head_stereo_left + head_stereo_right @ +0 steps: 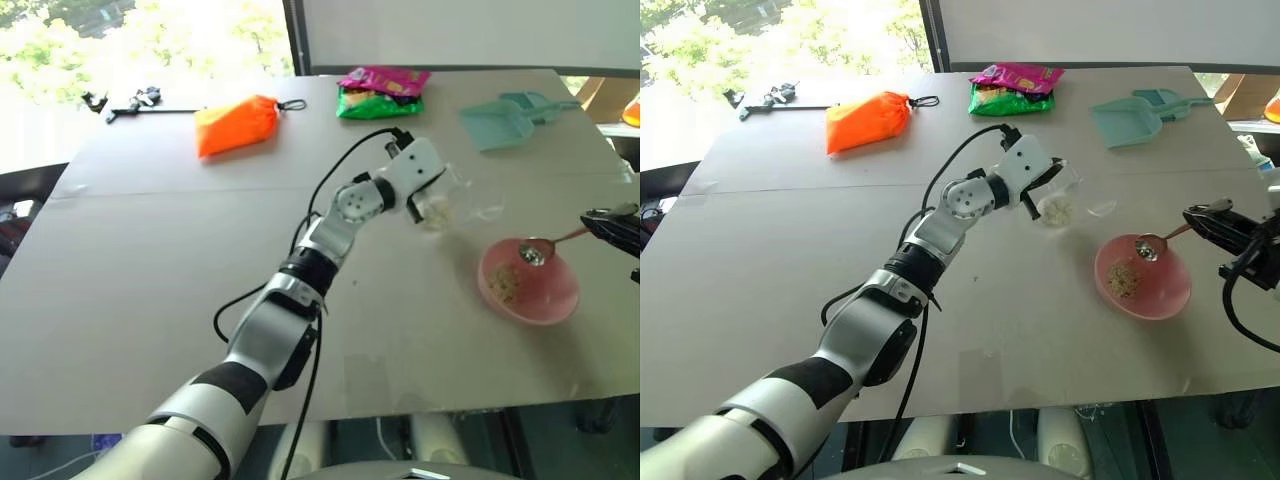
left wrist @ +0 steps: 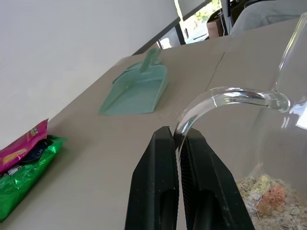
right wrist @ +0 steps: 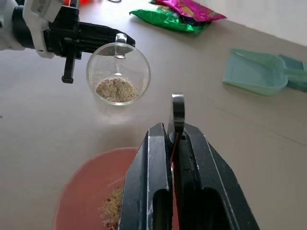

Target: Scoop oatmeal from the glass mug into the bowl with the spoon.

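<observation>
My left gripper (image 1: 1042,196) is shut on the handle of the glass mug (image 1: 1058,206) and holds it tilted above the table. In the left wrist view the black fingers (image 2: 158,182) pinch the clear handle. Oatmeal (image 3: 115,90) lies at the mug's bottom. To the right of the mug sits the pink bowl (image 1: 1172,292) with a small patch of oatmeal (image 1: 1122,279) inside. My right gripper (image 1: 1202,216) is shut on the handle of the silver spoon (image 1: 1148,247). The spoon's head hangs over the bowl's far side, hidden behind the fingers in the right wrist view.
A teal dustpan (image 1: 500,120) lies at the far right of the table. Green and pink snack packets (image 1: 380,92) and an orange bag (image 1: 237,124) sit along the far edge. A small black tool (image 1: 130,102) lies at the far left.
</observation>
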Robot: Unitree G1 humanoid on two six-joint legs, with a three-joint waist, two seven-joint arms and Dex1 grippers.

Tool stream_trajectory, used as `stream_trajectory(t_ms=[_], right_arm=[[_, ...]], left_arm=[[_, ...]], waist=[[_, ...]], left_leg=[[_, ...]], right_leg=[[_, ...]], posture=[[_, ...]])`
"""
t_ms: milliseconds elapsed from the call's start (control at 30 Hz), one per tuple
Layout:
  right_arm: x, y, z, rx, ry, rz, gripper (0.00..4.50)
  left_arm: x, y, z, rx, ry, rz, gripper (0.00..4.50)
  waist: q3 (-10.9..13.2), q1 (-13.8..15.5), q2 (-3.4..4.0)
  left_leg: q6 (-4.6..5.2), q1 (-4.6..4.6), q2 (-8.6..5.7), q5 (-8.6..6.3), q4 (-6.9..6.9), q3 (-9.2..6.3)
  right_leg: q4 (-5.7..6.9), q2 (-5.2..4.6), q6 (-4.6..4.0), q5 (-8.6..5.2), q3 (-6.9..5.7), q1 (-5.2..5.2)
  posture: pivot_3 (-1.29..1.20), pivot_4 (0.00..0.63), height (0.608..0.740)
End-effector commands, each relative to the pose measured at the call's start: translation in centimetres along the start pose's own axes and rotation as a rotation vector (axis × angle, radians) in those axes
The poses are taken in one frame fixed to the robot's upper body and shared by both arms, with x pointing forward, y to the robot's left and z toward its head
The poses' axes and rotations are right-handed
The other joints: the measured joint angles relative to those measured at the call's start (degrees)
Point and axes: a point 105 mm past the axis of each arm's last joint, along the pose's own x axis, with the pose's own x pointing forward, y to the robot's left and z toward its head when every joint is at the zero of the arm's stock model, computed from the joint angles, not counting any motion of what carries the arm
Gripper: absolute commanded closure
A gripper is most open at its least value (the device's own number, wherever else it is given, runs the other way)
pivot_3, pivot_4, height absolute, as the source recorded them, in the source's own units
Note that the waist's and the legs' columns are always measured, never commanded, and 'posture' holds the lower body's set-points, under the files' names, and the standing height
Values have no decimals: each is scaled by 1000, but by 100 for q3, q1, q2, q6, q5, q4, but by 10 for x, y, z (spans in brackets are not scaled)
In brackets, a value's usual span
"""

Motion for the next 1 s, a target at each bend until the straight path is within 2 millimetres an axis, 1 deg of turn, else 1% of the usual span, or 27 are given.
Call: stream_trajectory(t_ms=[33, 67, 133, 233, 267, 367, 500, 567, 633, 700, 733, 767, 800, 833, 867, 933, 967, 1000], right_arm=[[-10, -13, 36, 130, -238, -48, 4500], [-8, -16, 45, 204, -308, -46, 4500], [-2, -16, 56, 315, -389, -23, 4500], [19, -7, 71, 411, -453, 50, 4500], [27, -3, 73, 428, -449, 77, 4500], [45, 4, 75, 463, -442, 128, 4500], [68, 12, 69, 432, -390, 177, 4500], [86, 15, 66, 380, -359, 173, 4500], [104, 22, 68, 355, -349, 206, 4500], [123, 31, 72, 347, -352, 238, 3790], [131, 38, 75, 352, -356, 274, 3433], [138, 46, 76, 343, -351, 312, 3027], [145, 52, 77, 326, -352, 339, 2498], [149, 56, 79, 320, -356, 351, 1959], [150, 56, 82, 318, -367, 356, 1511], [143, 57, 93, 304, -415, 399, 559], [136, 53, 98, 287, -439, 404, 87], [129, 48, 99, 255, -457, 392, 87]], left_arm=[[-2, 13, 24, -6, -89, 53, 4471], [-3, 15, 24, -14, -91, 68, 4471], [-6, 19, 24, -38, -97, 91, 4471], [-13, 27, 26, -74, -108, 124, 4471], [-16, 31, 26, -87, -107, 143, 4471], [-26, 40, 27, -114, -107, 186, 4471], [-38, 49, 30, -166, -113, 246, 4471], [-46, 53, 30, -186, -116, 276, 4471], [-55, 54, 27, -201, -112, 299, 4471], [-65, 55, 23, -223, -104, 324, 4500], [-70, 55, 19, -240, -97, 338, 4500], [-75, 56, 15, -253, -85, 354, 4500], [-81, 57, 9, -268, -72, 377, 4500], [-86, 59, 5, -283, -62, 395, 4500], [-90, 60, 2, -296, -56, 410, 4500], [-109, 69, -11, -335, -34, 487, 4500], [-120, 75, -18, -360, -28, 536, 4500], [-132, 81, -25, -381, -20, 583, 4500]], waist=[[0, -11, 0], [1, -28, -1], [-1, -23, 2], [0, -52, 1], [0, -57, 1], [0, -38, 0], [0, -23, 1], [0, -16, 1], [-1, -48, 2], [-1, -92, 2], [-1, -105, 3], [-2, -141, 4], [-3, -139, 6], [-3, -140, 6], [-3, -143, 6], [-3, -129, 6], [-3, -122, 6], [-124, -123, 11]], left_leg=[[0, 0, 0, 0, 3, -2], [0, 0, 0, 0, 8, -1], [0, 3, 1, 0, 12, -1], [0, 8, 2, 0, 31, -7], [0, 8, 1, 0, 33, -7], [0, 5, 0, 0, 45, -15], [0, -3, -4, 0, 51, -20], [0, -7, -6, 0, 53, -28], [0, -7, -6, 0, 53, -29], [-1, -1, -4, 0, 51, -30], [-1, -3, -4, 1, 51, -32], [-2, -1, -1, 1, 51, -33], [-2, 0, 0, 1, 50, -37], [-2, 0, 0, 1, 50, -44], [-2, -1, 0, 1, 50, -50], [-3, -5, -3, 2, 51, -64], [-3, -8, -6, 2, 52, -67], [-3, -9, -7, 2, 53, -67]], right_leg=[[1, 0, 0, 0, -1, 2], [4, 0, 0, 0, 0, 2], [7, 0, 2, 1, 1, 6], [19, 2, 3, 2, 0, 14], [24, 2, 3, 3, 2, 14], [37, 2, 4, 3, -3, 12], [35, 0, 4, 3, -8, 12], [31, -2, 4, 3, -15, 12], [30, -2, 4, 3, -15, 11], [35, 0, 4, 3, -8, 9], [39, 0, 4, 3, -10, 7], [39, 5, 4, 3, -12, 4], [45, 6, 4, 3, -9, 4], [46, 6, 4, 3, -10, 2], [44, 6, 4, 3, -12, 1], [42, 2, 4, 3, -11, 0], [40, -3, 4, 3, -13, -2], [38, -4, 4, 3, -13, -2]], posture=[[0, 150, 740], [0, 150, 740], [0, 150, 740], [0, 150, 740], [0, 150, 740], [0, 150, 740], [0, 150, 740], [0, 150, 740], [0, 150, 740], [0, 150, 740], [0, 150, 740], [0, 150, 740], [0, 150, 740], [0, 150, 740], [0, 150, 740], [0, 150, 740], [0, 0, 740], [0, 0, 740]])
